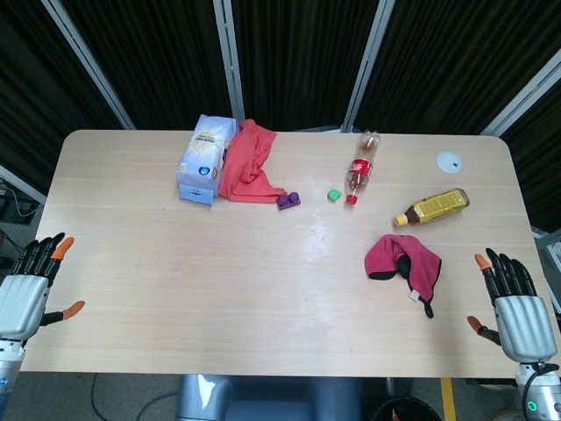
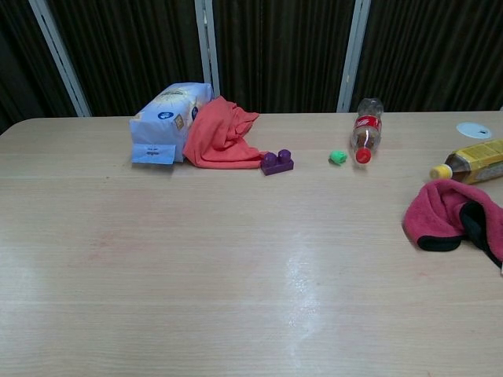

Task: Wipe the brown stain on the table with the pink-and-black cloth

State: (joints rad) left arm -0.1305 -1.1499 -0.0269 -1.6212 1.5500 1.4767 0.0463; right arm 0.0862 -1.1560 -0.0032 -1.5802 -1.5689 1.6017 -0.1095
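Pink-and-black crumpled cloth [image 1: 402,262] lay on pale wooden surface [image 1: 219,263], just below amber bottle [image 1: 432,207]. Both hands empty, fingers spread: right hand [image 1: 513,303] nearer cloth, left hand [image 1: 26,289] far off. No brown stain discernible. Best: right hand pinches cloth bulk, not black edge.

Crumpled pink-and-black cloth [image 1: 403,264] lies on the table's [image 1: 263,289] right side.

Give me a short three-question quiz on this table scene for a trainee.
1. True or false: the right hand holds the pink-and-black cloth.
2. What lies just right of the blue-and-white packet? A) orange cloth B) cola bottle C) white disc
3. Fill in: the cola bottle has a ___ cap.

Key: 1. False; it lies on the table, hand apart. 2. A, the orange cloth. 3. Red.
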